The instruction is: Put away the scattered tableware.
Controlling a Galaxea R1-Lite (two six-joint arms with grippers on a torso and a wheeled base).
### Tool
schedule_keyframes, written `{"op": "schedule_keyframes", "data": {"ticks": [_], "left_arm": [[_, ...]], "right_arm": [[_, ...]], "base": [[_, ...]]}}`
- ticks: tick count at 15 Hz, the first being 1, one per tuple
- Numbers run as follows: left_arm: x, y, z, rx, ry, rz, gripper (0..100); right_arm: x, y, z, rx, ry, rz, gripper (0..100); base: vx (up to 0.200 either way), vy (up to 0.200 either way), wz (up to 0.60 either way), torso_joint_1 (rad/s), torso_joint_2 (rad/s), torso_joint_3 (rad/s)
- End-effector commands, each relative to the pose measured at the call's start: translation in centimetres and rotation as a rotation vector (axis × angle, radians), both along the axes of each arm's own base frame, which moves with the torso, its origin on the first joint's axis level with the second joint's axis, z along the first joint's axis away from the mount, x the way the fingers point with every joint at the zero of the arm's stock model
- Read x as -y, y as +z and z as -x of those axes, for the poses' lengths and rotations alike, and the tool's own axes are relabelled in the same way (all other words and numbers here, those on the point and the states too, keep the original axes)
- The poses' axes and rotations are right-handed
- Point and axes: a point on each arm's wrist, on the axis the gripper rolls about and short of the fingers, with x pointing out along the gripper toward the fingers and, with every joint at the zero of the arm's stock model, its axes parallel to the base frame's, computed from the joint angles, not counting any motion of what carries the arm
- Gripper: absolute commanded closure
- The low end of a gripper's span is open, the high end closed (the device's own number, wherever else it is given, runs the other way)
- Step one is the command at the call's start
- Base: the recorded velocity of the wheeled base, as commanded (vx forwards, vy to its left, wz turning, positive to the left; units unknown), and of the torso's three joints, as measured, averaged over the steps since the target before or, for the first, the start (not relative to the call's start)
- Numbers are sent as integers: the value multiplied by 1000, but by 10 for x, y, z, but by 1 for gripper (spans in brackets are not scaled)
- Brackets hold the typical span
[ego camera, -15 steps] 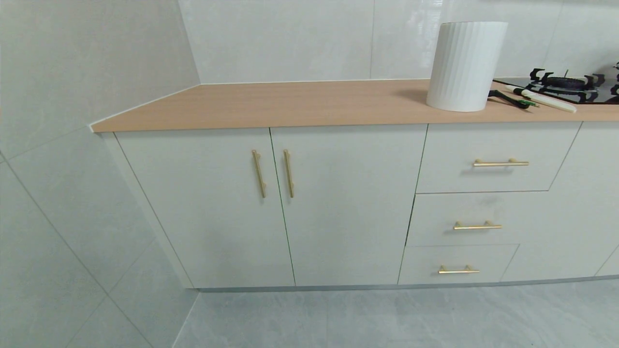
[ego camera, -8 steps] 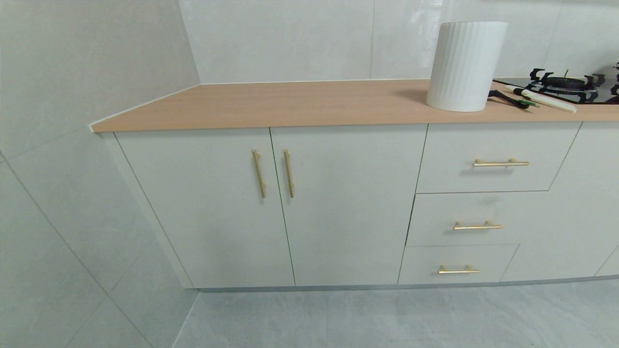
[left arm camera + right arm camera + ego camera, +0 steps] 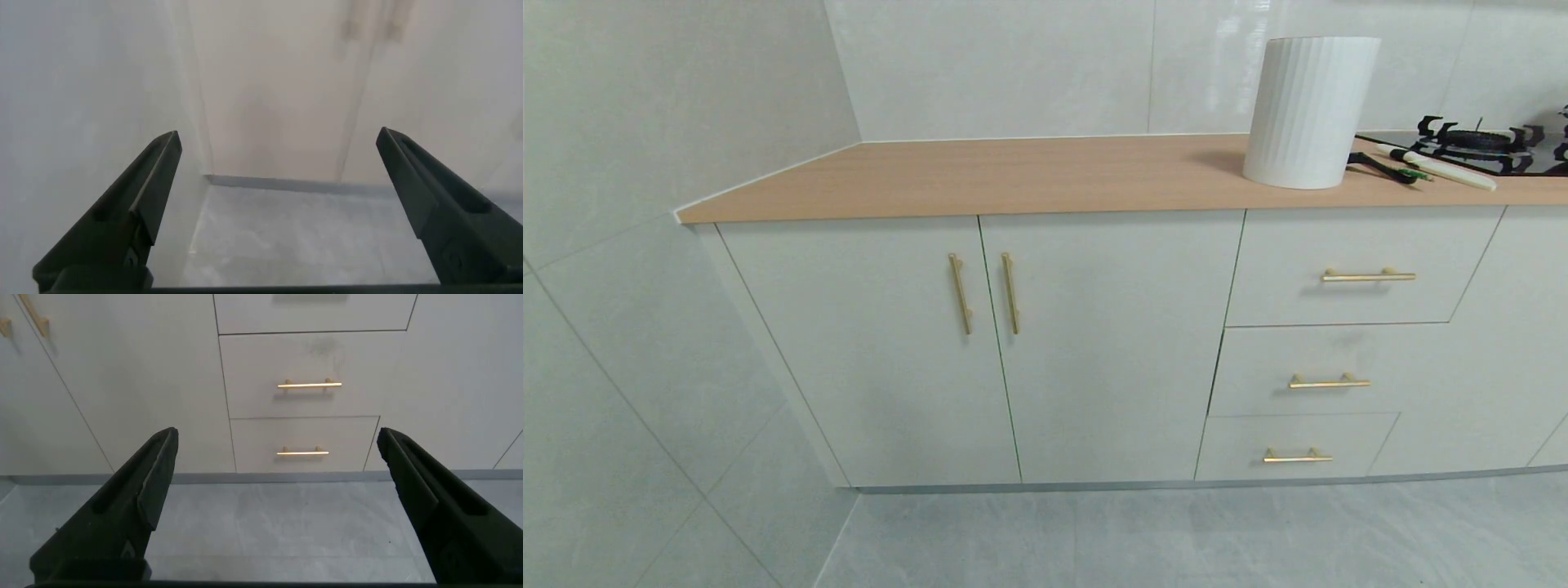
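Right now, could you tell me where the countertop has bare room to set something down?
The countertop is bare from the tiled side wall across to the white ribbed container. It is crowded past the container, where two utensils lie between it and the stove.

No legible text or labels.

At the upper right, a white ribbed holder [image 3: 1308, 110] is standing upright on the bench [image 3: 1013, 175]. A black-handled utensil [image 3: 1380, 166] and a white utensil [image 3: 1441, 169] are lying just right of it.
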Motion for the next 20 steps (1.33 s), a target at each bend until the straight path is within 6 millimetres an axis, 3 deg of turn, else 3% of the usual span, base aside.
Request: {"op": "schedule_keyframes", "data": {"ticks": [1, 8, 18, 20], "left_arm": [[1, -4, -2, -24, -52, -53, 0], [1, -4, -2, -19, -56, 1, 0], [1, -4, -1, -18, -54, 1, 0], [1, -4, -1, -17, -54, 12, 0]], "right_arm": [[0, 0, 0, -3, 1, 0, 0], [0, 0, 0, -3, 1, 0, 0], [0, 0, 0, -3, 1, 0, 0], [0, 0, 0, -3, 1, 0, 0]], "base": [[0, 0, 0, 0, 0, 0], [0, 0, 0, 0, 0, 0], [0, -200, 0, 0, 3, 3], [0, 0, 0, 0, 0, 0]]}}
